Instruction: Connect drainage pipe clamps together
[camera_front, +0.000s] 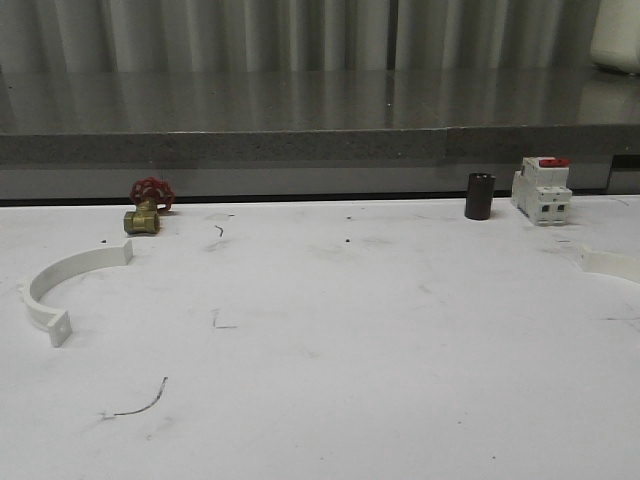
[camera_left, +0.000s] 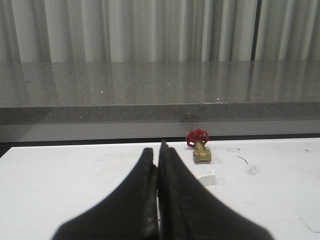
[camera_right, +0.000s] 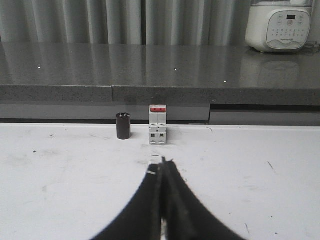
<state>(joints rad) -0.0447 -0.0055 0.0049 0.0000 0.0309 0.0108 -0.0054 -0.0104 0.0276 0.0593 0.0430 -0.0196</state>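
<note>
One white half-ring drainage pipe clamp lies on the white table at the left, its open side facing right, with a flat tab at each end. Part of another white clamp shows at the right edge of the front view. In the left wrist view my left gripper is shut with nothing in it, and a white tab of the clamp peeks out just beside its fingers. My right gripper is also shut and holds nothing, well above the table.
A brass valve with a red wheel stands behind the left clamp. A dark cylinder and a white breaker with a red switch stand at the back right. A grey counter ledge runs behind the table.
</note>
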